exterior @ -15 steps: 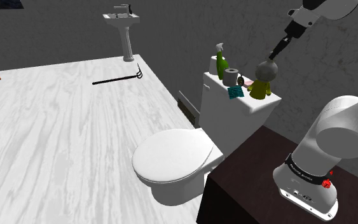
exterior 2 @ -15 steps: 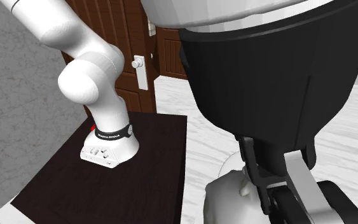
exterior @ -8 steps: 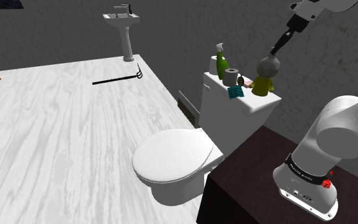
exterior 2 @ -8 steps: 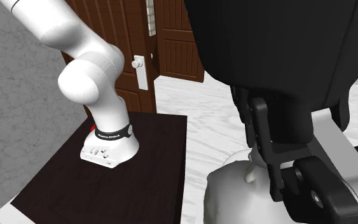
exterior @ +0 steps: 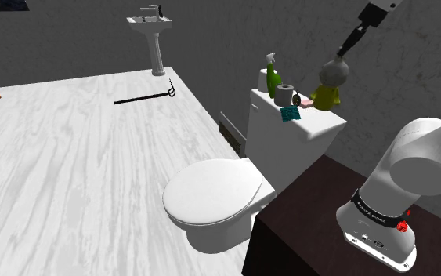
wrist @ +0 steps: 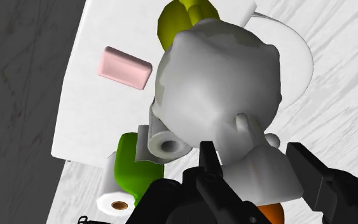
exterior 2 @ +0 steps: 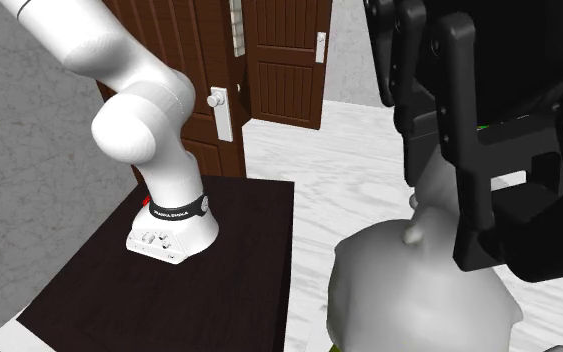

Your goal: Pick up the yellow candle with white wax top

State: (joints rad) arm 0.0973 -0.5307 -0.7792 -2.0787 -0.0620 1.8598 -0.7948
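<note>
Shoulder view: the claw (exterior: 341, 56) pinches the grey-white wax top of the yellow candle (exterior: 326, 96), which seems to hang just clear of the toilet tank (exterior: 289, 132), beside a green spray bottle (exterior: 272, 79) and a toilet roll (exterior: 286, 94). A pedestal sink (exterior: 150, 27) stands far across the pale wood-grain floor (exterior: 70, 172); the walls are grey.

Second exterior view: black fingers flank the wax dome, with the dark stand (exterior 2: 219, 280) and a brown door (exterior 2: 284, 60) behind.

Wrist view: the candle's wax sits clasped beside the pink soap (wrist: 125, 67). The lift looks underway; next calls for a steady, upright rise.
</note>
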